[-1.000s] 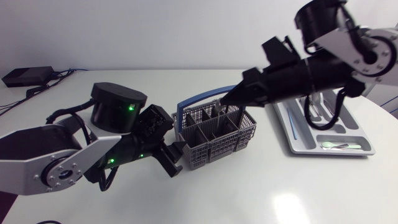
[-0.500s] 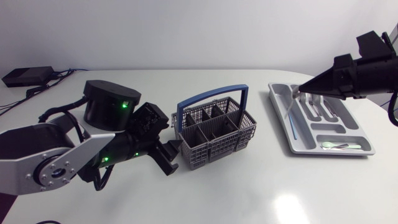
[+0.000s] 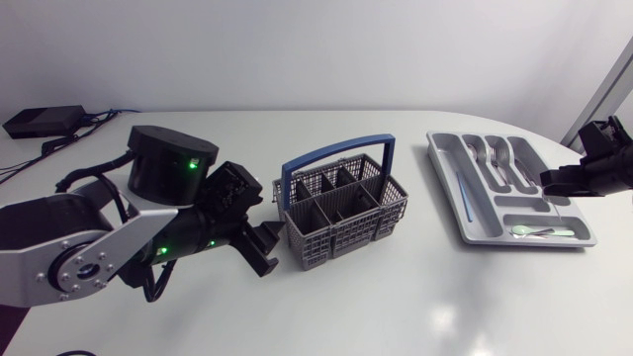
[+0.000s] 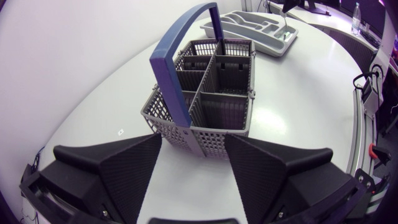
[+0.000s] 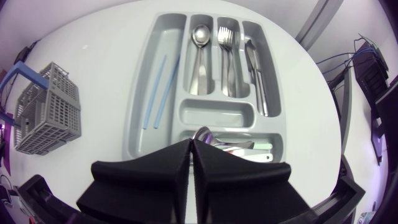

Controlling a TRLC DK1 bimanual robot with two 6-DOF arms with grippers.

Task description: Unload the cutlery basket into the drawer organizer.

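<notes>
The grey cutlery basket point(image 3: 341, 210) with a blue handle stands mid-table; no cutlery shows in its compartments. My left gripper point(image 3: 268, 243) is open just off its left corner. In the left wrist view the basket point(image 4: 205, 93) stands just ahead of the spread fingers point(image 4: 118, 168), untouched. The grey drawer organizer point(image 3: 465, 203) lies at the right. It holds spoons point(image 5: 200, 56), forks point(image 5: 228, 56), knives point(image 5: 258, 68), two blue sticks point(image 5: 160, 90) and small spoons point(image 5: 239, 148). My right gripper point(image 3: 545, 181) is shut on a small spoon over the organizer's right side. Its tips point(image 5: 191, 149) are above the small-spoon compartment.
A black box point(image 3: 45, 121) with cables lies at the table's back left corner. The table's curved edge runs close to the right of the organizer point(image 5: 140, 118). Bare white tabletop lies in front of the basket point(image 5: 46, 106).
My right arm pulled back from above the basket and swung right, to above the organizer's right side, near the view's right edge, staying shut. The left arm barely moved.
</notes>
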